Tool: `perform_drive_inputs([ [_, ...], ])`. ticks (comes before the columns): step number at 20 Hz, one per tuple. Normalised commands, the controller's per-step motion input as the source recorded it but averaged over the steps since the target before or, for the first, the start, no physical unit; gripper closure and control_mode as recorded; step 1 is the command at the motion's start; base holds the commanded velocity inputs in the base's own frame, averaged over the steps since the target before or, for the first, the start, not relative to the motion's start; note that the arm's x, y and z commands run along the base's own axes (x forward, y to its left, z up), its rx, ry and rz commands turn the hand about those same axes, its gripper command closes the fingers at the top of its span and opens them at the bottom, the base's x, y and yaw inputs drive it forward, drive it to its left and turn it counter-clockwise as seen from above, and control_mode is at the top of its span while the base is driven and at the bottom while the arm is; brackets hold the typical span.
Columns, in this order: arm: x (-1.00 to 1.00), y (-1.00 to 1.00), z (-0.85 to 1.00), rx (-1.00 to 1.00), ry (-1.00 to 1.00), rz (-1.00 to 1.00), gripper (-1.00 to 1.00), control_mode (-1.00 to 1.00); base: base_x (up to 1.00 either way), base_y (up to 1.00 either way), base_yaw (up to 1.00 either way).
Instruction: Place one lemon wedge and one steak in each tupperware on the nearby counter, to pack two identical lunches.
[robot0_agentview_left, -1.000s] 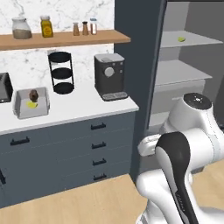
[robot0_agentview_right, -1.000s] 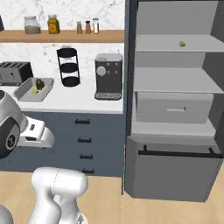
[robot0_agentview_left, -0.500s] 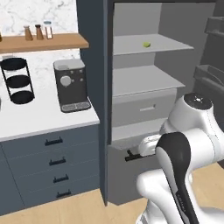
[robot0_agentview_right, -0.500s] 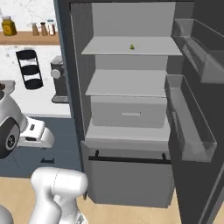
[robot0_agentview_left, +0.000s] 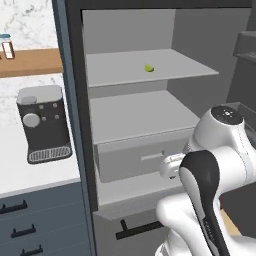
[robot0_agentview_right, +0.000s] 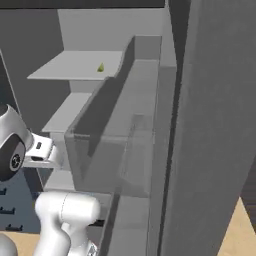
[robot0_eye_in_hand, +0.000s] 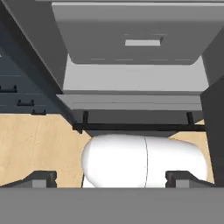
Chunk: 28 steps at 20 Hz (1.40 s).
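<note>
Sitting alone on the open fridge's upper shelf is a lemon wedge; the gripper gapes wide, empty.

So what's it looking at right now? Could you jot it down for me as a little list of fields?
In front of robot: open fridge with grey shelves
Top shelf: one small yellow-green lemon wedge, lying alone
Below the shelves: grey drawer, shut
To the left: white marble counter with a dark coffee machine on it
Above the counter: wooden wall shelf
Gripper: open, holding nothing, pointing at the lower part of the fridge
Steak and tupperware: not in sight here
</note>
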Motion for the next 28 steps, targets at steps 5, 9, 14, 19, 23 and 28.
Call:
perform_drive_inputs([
  [5,0.35,0.00,0.00,0.00,-0.02,0.01,-1.00,-1.00,0.58,-0.07,0.02],
  [9,0.59,-0.07,0.33,0.00,-0.13,0.05,-1.00,-1.00,0.00,0.00,0.00],
  [14,0.45,-0.28,0.86,0.00,-0.20,0.03,-1.00,-1.00,0.00,0.00,0.00],
  [19,0.36,-0.23,0.85,0.00,-0.11,0.00,-1.00,-1.00,0.00,0.00,0.00],
  [23,0.43,-0.04,0.59,0.00,-0.08,0.00,-1.00,-1.00,0.00,0.00,0.00],
  [28,0.47,0.00,0.23,0.00,-0.09,0.00,-1.00,-1.00,0.00,0.00,0.00],
])
